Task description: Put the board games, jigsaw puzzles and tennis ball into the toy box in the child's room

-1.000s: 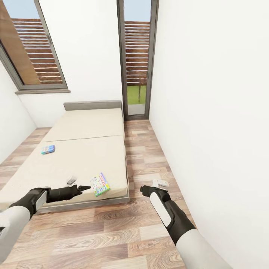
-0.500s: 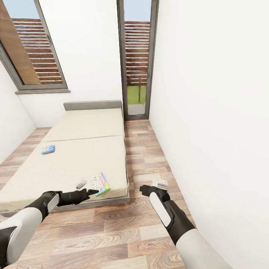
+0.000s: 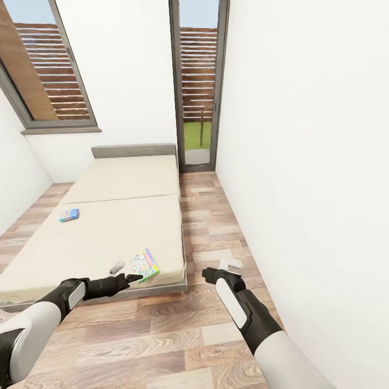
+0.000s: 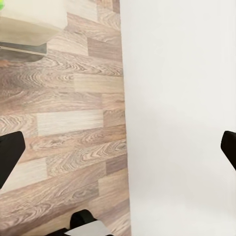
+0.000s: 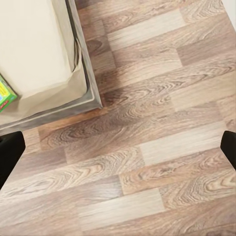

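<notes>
Left gripper (image 3: pixel 123 274) spread wide, advanced over the past second to the near corner of the bed (image 3: pixel 97 243), still short of the white board game (image 3: pixel 145 265). Right gripper (image 3: pixel 222 268) released too, over floor. Farther off, teal-blue board game (image 3: pixel 69 215) on the mattress. Pickup likely imminent.

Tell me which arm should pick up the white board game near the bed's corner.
Left. The left claw is open and still short of the white board game at the bed corner. The right claw, also open, hangs over the floor, farther away.
</notes>
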You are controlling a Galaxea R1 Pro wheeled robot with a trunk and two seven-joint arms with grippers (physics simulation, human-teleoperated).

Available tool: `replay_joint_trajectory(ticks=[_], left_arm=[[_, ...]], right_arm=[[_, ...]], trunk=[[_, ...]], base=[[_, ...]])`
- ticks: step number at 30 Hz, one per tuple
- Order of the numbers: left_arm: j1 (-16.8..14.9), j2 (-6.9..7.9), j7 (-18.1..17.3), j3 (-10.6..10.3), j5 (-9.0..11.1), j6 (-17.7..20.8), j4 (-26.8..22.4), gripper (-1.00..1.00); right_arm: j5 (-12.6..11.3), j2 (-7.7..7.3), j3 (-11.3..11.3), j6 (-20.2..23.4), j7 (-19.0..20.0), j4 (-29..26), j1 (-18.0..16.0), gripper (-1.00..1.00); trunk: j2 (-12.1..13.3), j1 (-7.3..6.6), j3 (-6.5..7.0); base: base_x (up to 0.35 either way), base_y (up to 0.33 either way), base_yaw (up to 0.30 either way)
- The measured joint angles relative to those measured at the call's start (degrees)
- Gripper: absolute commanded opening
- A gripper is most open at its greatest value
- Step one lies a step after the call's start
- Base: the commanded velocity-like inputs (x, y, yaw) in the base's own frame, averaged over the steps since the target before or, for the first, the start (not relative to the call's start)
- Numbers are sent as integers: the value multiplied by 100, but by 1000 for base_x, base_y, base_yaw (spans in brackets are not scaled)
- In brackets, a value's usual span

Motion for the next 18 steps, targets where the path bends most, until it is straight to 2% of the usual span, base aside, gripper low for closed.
replay_joint_trajectory(ticks=[6,8,9,11,15,18], left_arm=[[4,-62,201,18,0,-14,11,100],[7,-198,430,20,-3,-17,18,100],[8,-321,637,11,-5,-17,19,100],[8,-475,1026,7,-4,-18,22,100],[8,-611,1567,24,9,-6,28,100],[10,-640,1734,159,129,-2,33,100]], right_arm=[[1,0,-5,-4,2,0,-2,100],[1,0,-4,-11,5,0,-1,100],[1,0,-4,-14,6,0,-1,100],[1,0,-1,-20,9,0,-1,100],[0,0,-2,-24,12,0,1,100],[0,0,-5,-31,12,0,3,100]], trunk=[[0,0,-3],[0,0,-3],[0,0,-3],[0,0,-3],[0,0,-3],[0,0,-3]], base=[[0,0,0],[0,0,0],[0,0,0],[0,0,0],[0,0,0],[0,0,0]])
